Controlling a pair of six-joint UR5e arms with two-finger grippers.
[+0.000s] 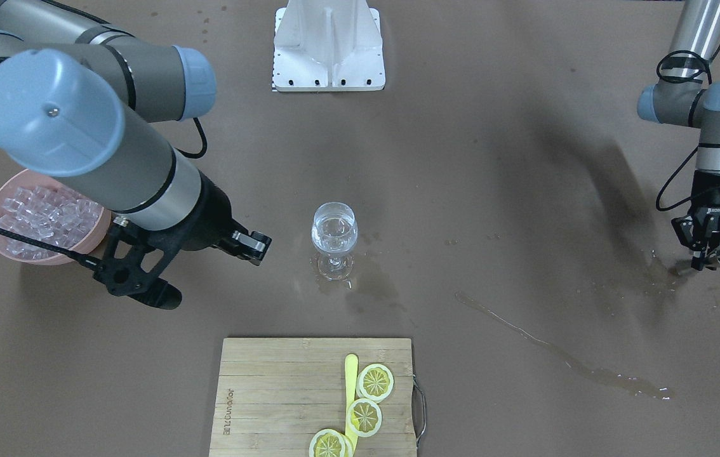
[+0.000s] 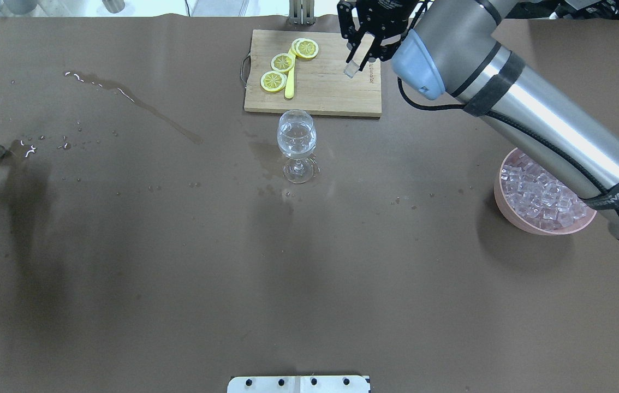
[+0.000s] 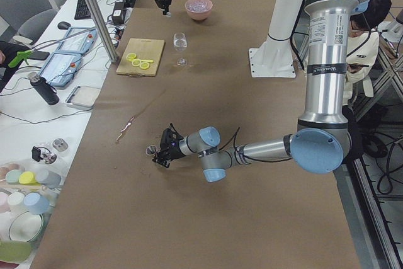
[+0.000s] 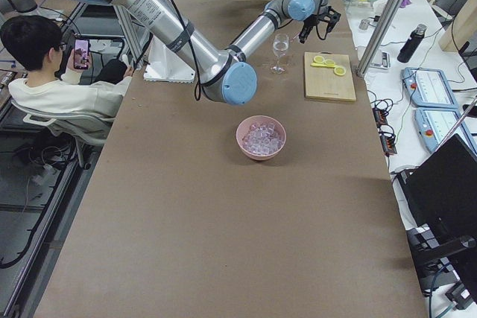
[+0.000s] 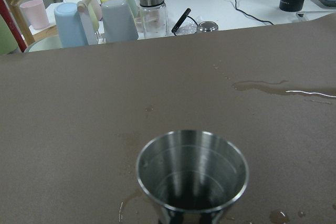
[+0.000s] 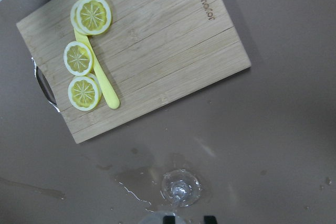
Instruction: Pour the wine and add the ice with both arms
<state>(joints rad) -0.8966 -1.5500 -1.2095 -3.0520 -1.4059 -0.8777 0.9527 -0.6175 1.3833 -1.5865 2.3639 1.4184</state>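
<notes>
The wine glass [image 1: 334, 231] stands mid-table with clear wine in its bowl; it also shows in the overhead view [image 2: 296, 136]. My right gripper [image 2: 354, 61] is raised and shut on a small clear ice cube [image 2: 350, 70]; in the front view it [image 1: 254, 246] hangs just beside the glass. The right wrist view looks down on the glass's foot [image 6: 181, 187]. A pink bowl [image 2: 506, 210] holds many ice cubes [image 2: 539, 194]. My left gripper [image 1: 706, 259] is low at the table's end, shut on a steel cup [image 5: 191, 174], which looks almost empty.
A wooden cutting board [image 2: 331, 87] with lemon slices [image 2: 274, 81] and a yellow knife [image 2: 289, 82] lies beyond the glass. Wet streaks [image 1: 557, 355] and stains cross the brown table. The white base block [image 1: 328, 44] is at the robot's side. Cups [image 5: 79, 22] stand past the table's end.
</notes>
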